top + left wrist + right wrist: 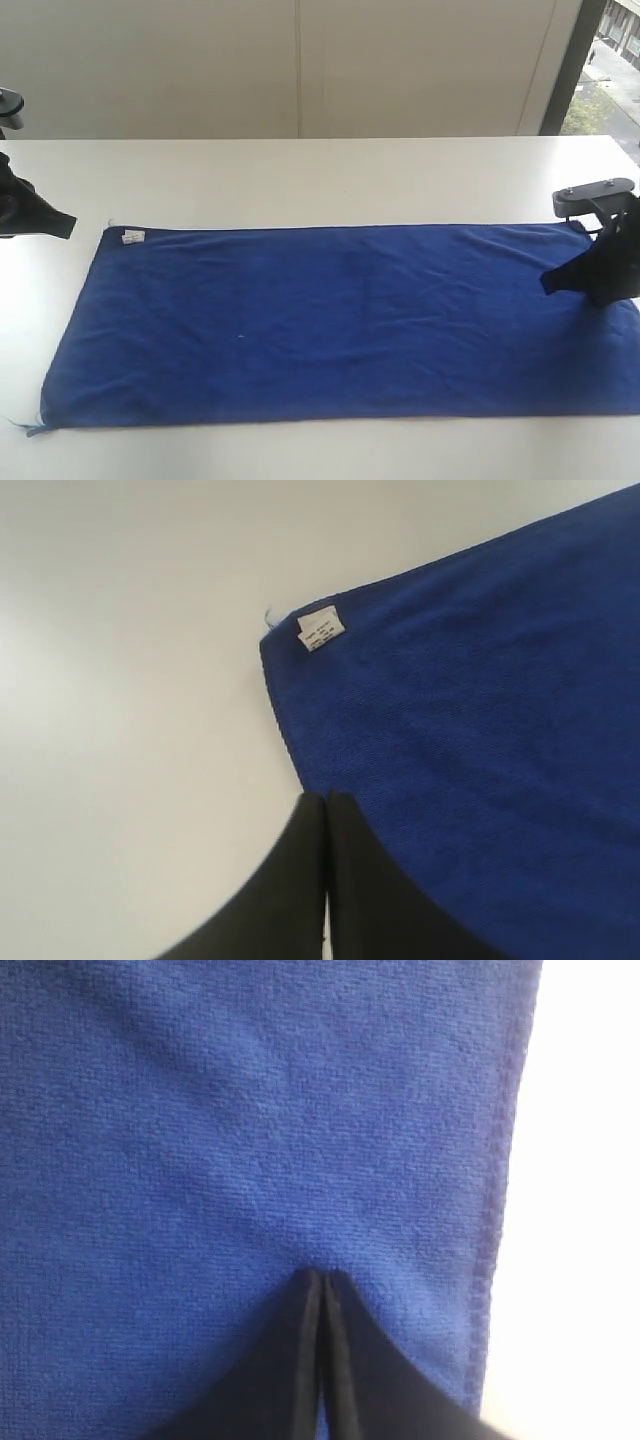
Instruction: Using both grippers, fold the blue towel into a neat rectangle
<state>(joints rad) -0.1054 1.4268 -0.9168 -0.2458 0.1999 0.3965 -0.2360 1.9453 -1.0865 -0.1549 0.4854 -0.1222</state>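
The blue towel (330, 320) lies spread flat and unfolded on the white table (300, 175), long side running left to right, with a small white label (133, 237) at its far left corner. My left gripper (68, 226) hovers just off that corner over bare table, jaws shut and empty; in the left wrist view its tips (327, 798) sit at the towel's (480, 740) edge below the label (320, 630). Shut with nothing in it, my right gripper (548, 283) hangs over the towel's right end; its tips (318, 1278) are above blue cloth (250, 1130) near the hemmed edge.
A pale wall (300, 65) stands behind the table, and a window with a dark frame (575, 60) is at the far right. Bare white tabletop surrounds the towel at the back and the left. The towel's near edge runs close to the table's front.
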